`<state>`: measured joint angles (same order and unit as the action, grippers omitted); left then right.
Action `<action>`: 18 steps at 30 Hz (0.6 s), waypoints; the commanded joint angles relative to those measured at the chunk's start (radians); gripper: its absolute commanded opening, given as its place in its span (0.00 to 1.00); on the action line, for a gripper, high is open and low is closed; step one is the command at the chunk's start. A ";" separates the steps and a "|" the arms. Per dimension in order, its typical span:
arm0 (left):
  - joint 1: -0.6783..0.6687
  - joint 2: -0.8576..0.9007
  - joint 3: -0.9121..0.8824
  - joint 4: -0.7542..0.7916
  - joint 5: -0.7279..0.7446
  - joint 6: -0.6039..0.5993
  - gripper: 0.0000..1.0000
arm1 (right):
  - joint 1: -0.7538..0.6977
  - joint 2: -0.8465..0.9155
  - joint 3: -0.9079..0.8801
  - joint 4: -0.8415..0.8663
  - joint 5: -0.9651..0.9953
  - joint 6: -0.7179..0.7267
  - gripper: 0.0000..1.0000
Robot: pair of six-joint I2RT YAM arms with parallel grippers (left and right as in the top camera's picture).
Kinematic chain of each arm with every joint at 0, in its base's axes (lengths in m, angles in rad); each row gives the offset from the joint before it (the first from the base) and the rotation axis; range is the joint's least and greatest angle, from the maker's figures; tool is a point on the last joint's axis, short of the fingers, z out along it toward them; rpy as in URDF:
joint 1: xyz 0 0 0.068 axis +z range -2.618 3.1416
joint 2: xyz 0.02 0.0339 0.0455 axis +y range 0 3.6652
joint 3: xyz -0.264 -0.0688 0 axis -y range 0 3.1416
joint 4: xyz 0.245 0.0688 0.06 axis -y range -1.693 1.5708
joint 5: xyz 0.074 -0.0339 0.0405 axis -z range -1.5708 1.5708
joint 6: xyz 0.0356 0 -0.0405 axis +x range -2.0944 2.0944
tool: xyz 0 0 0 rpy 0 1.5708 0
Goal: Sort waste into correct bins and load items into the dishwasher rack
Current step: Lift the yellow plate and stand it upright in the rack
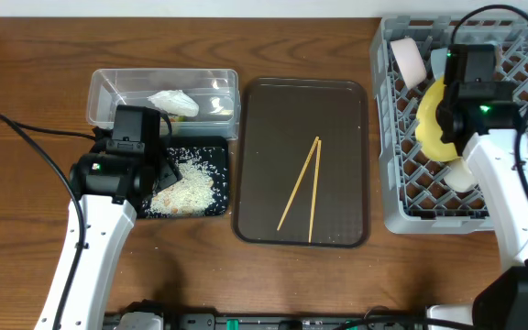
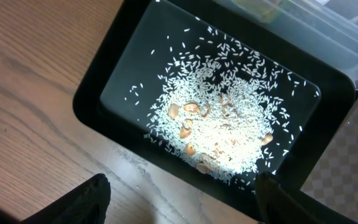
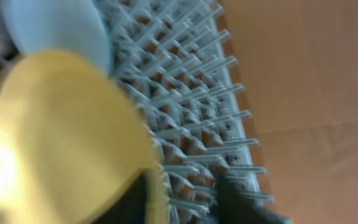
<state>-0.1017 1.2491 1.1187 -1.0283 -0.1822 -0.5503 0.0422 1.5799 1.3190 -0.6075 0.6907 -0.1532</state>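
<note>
Seen from above, the left arm hangs over the black tray-bin (image 1: 211, 156), hiding a good part of it. The wrist camera shows the bin's whole floor: loose white rice grains (image 2: 222, 118) are spread across it, thickest at the middle, with a few tan bits mixed in. The left gripper (image 2: 182, 185) is over the bin's near rim, its two dark fingers (image 2: 86, 200) wide apart with nothing between them.

The overhead view takes in the clear tub (image 1: 106, 87), which touches the bin's far side and holds a crumpled white tissue (image 1: 172, 103). It also shows the brown serving tray (image 1: 264, 110) just beside both bins. The wooden chopsticks (image 1: 301, 188) lie on it in a narrow V, tips meeting at the far end.

The dishwasher rack (image 1: 511, 137) sits well to the right. The yellow plate (image 1: 432, 124) stands on edge in it, with a white bowl (image 1: 409, 60) at the far left corner and a small white cup (image 1: 461, 176) nearer the front.

The right wrist view adds the light-blue bowl (image 3: 55, 25) just behind the plate (from above, the arm covers nearly all of it). The right gripper (image 3: 185, 190) sits at the plate's rim. One finger (image 3: 135, 199) is against the yellow face and the other is across a strip of lattice. The picture is too blurred to tell whether the jaws are clamped on the plate.
</note>
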 commanded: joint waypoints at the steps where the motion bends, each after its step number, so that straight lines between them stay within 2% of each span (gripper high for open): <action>1: 0.003 0.004 -0.004 -0.003 -0.001 -0.005 0.77 | 0.014 0.009 -0.002 0.028 -0.048 0.077 0.58; 3: 0.003 0.004 -0.004 -0.003 -0.001 -0.005 0.78 | 0.014 0.003 0.000 0.043 -0.049 0.090 0.67; 7: 0.003 0.004 -0.004 -0.003 -0.001 -0.005 0.78 | 0.016 -0.035 0.005 0.047 -0.107 0.105 0.74; 9: 0.003 0.004 -0.004 -0.003 -0.001 -0.005 0.78 | 0.018 -0.072 0.006 0.040 -0.203 0.105 0.74; 13: 0.003 0.004 -0.004 -0.003 -0.002 -0.005 0.78 | 0.042 -0.150 0.006 -0.007 -0.562 0.125 0.68; 15: 0.003 0.004 -0.004 -0.003 -0.002 -0.005 0.78 | 0.068 -0.169 0.006 -0.056 -0.714 0.194 0.67; 18: 0.003 0.004 -0.004 -0.003 -0.002 -0.005 0.78 | 0.121 -0.162 0.005 -0.139 -0.841 0.293 0.65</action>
<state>-0.1017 1.2491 1.1187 -1.0279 -0.1825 -0.5503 0.1181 1.4078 1.3209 -0.7139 0.0944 0.0223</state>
